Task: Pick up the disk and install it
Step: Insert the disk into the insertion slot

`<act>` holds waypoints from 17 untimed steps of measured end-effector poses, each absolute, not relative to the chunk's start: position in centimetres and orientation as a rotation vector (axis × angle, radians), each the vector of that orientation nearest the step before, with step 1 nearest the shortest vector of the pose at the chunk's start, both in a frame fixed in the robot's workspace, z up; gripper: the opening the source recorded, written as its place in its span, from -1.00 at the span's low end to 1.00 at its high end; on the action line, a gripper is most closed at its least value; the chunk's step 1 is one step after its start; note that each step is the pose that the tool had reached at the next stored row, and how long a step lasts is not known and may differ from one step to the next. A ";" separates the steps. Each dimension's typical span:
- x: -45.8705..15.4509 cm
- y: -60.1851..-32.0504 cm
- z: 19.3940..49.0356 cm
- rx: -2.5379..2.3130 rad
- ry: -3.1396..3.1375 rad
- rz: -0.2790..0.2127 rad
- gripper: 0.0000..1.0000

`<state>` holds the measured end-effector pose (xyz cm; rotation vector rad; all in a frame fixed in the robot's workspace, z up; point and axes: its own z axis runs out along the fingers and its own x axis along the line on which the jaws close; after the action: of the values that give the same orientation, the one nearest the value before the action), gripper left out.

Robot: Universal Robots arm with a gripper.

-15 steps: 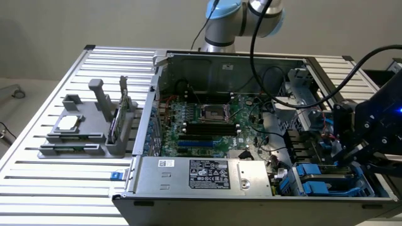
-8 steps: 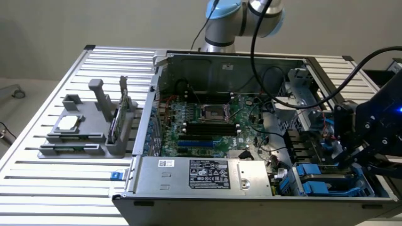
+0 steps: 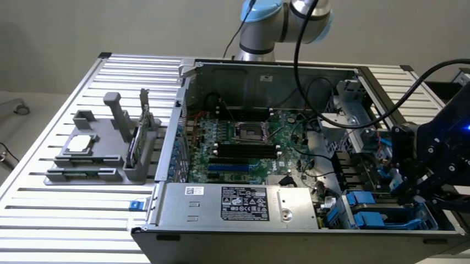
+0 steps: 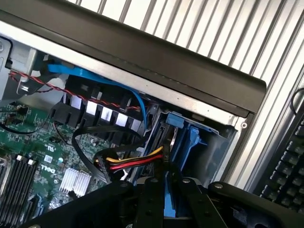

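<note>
Station: an open computer case (image 3: pixel 220 245) on a slatted table (image 3: pixel 66 220). The gripper (image 3: pixel 413 184) stands at four o'clock in the exterior view, over the drive bay (image 3: pixel 371 213) in that corner of the case.

Tool state: the jaws are drawn in and pinch the disk (image 4: pixel 169 204). The wrist view shows it edge-on, as a blue carrier strip between the black fingers (image 4: pixel 151 202). The disk is off the table and pointed at the bay; as far as can be judged, it is not seated.

Finding: a red, yellow and black power cable (image 4: pixel 135 161) and a blue data cable (image 4: pixel 135 99) lie close beside the bay mouth.

Judgement: the insertion calls for the carrier square to the bay rails, a straight slow push, both cables kept out of the slot, and the pinch held until the carrier sits home
</note>
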<state>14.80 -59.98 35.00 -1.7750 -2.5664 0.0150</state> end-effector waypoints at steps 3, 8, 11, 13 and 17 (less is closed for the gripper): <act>14.8 -60.0 35.0 -1.786 -2.533 0.038 -0.66; 14.8 -60.0 34.9 -1.856 -2.467 0.047 -0.66; 14.8 -60.0 34.7 -1.903 -2.430 0.045 -0.66; 14.9 -59.9 34.5 -1.927 -2.411 0.045 -0.66; 15.2 -59.8 34.0 -1.958 -2.385 0.044 -0.66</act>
<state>15.16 -59.81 33.95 -1.9582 -2.3847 0.0444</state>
